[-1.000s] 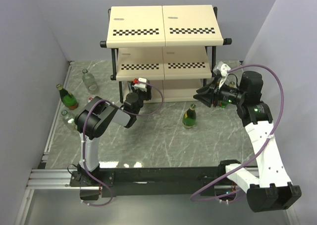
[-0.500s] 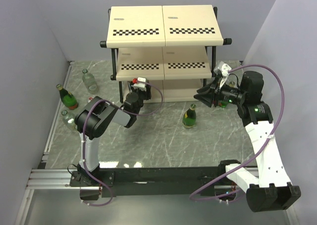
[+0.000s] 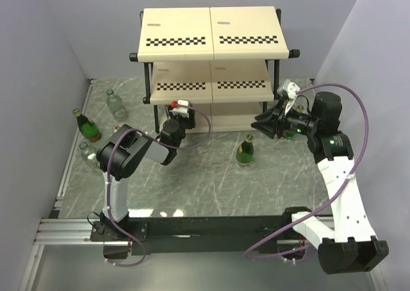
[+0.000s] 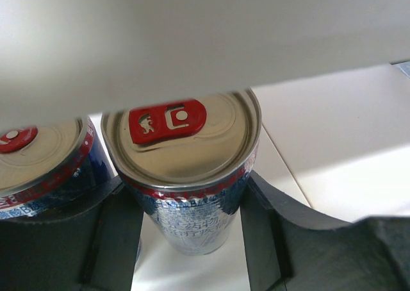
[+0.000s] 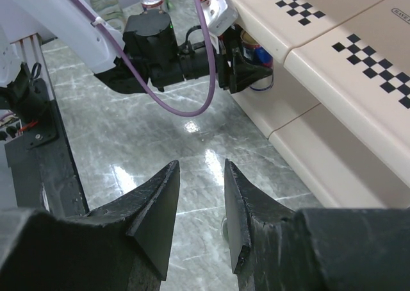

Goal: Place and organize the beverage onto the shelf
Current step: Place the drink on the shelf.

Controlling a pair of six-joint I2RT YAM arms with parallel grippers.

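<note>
Left gripper (image 4: 189,230) clamps the can (image 4: 186,156) mid-body, on the bottom board of the shelf (image 4: 333,131). Expect thin, smooth, easily dented walls: hold the sidewall lightly. Right gripper (image 5: 200,175) partly open, empty.

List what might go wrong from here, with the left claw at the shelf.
1. The left claw grips a can with a second can close beside it; opening may nudge that neighbour.
2. The shelf board hangs just above the can's top, so lifting could strike it.
3. The green bottle stands near the right claw; a sweep could topple it.
</note>
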